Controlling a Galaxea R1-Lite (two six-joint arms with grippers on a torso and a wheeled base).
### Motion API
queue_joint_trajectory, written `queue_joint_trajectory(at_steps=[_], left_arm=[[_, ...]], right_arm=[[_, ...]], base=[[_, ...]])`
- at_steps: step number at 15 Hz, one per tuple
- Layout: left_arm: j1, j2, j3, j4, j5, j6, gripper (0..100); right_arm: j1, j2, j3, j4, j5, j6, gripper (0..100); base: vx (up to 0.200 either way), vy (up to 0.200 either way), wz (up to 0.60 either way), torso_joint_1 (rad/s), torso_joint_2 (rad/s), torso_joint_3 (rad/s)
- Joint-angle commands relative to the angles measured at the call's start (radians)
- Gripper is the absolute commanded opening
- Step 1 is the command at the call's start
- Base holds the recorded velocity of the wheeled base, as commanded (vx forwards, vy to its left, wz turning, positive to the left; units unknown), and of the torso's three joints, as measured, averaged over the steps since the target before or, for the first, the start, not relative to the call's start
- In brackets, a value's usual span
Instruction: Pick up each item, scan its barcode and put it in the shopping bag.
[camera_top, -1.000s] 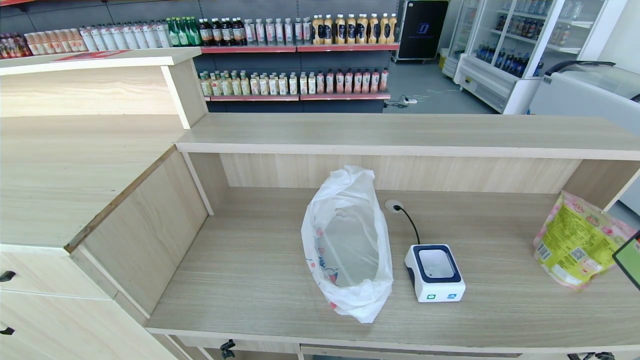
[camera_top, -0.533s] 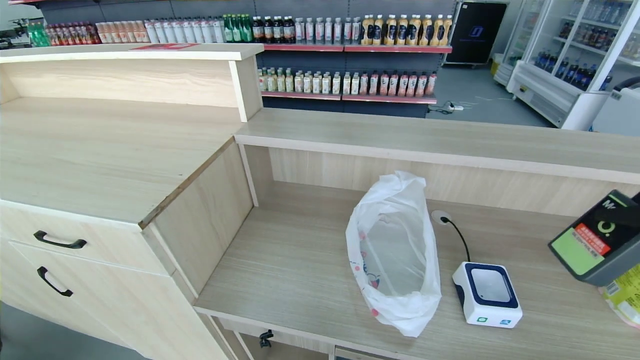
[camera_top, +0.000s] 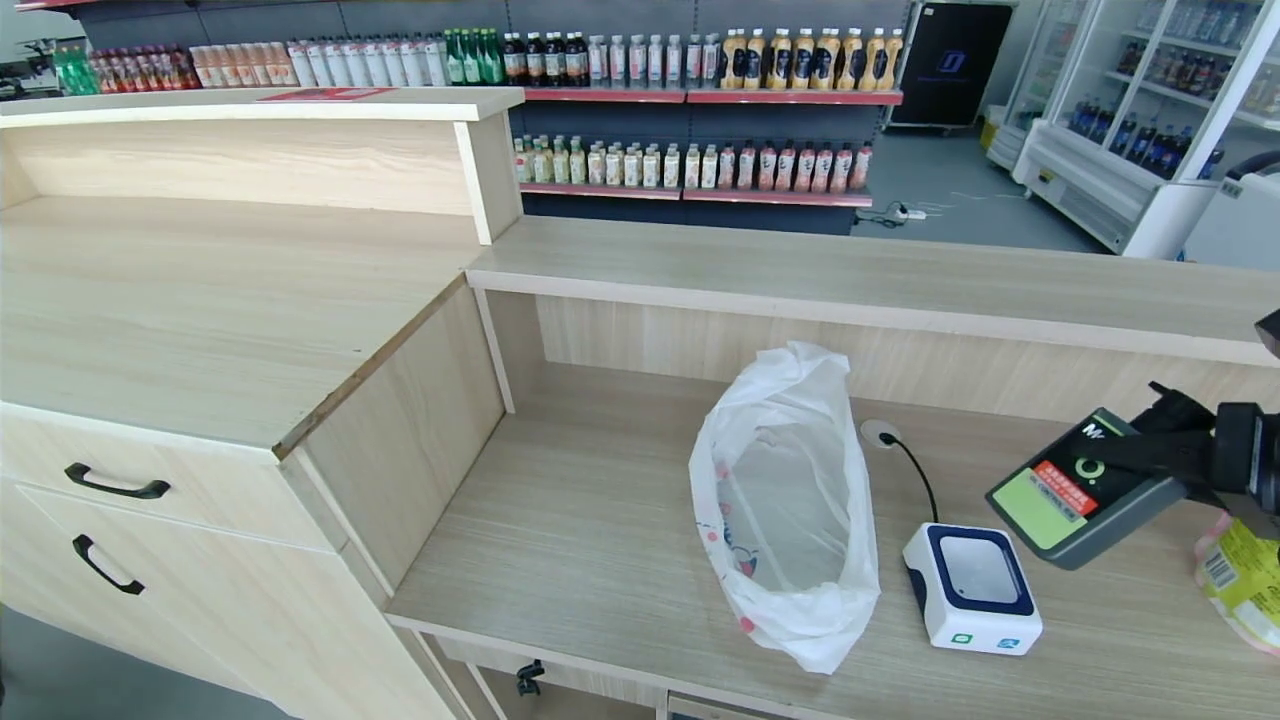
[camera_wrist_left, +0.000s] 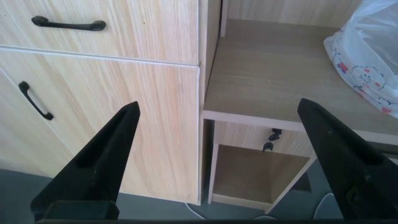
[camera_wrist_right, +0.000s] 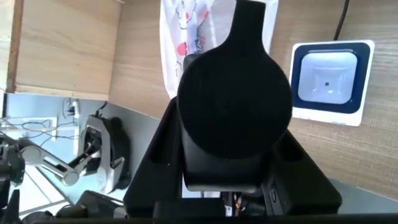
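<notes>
Sliding the grey box (camera_top: 1080, 492) left toward the scanner (camera_top: 972, 588), my right fingers (camera_top: 1150, 452) clamped on it; left fingers (camera_wrist_left: 106, 162) gape empty. Scan's next, probably.

Head camera looks forward and down over a counter (camera_top: 580, 540), from farthest back. Left wrist camera sits low, facing the counter's front and drawers (camera_wrist_left: 99, 56). Right wrist camera, on the arm holding a box (camera_top: 1075, 495), looks down at a slant. All three show the white bag (camera_top: 715, 480).
</notes>
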Motion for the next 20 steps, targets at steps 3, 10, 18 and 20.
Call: queue_joint_trajectory(at_steps=[3,10,18,20], left_arm=[[0.0,0.001,0.0,0.0,-0.001,0.0,100],[0.0,0.001,0.0,0.0,-0.001,0.0,100],[0.0,0.001,0.0,0.0,-0.001,0.0,100],[0.0,0.001,0.0,0.0,0.0,0.0,100]], right_arm=[[-0.035,0.029,0.073,-0.034,0.007,-0.022,0],[-0.049,0.17,0.073,-0.172,0.01,-0.022,0],[-0.037,0.28,0.107,-0.264,0.126,-0.096,0],[-0.041,0.297,0.116,-0.266,0.126,-0.122,0]], base=[[0.0,0.0,0.0,0.0,0.0,0.0],[0.0,0.0,0.0,0.0,0.0,0.0],[0.0,0.0,0.0,0.0,0.0,0.0],[0.0,0.0,0.0,0.0,0.0,0.0]])
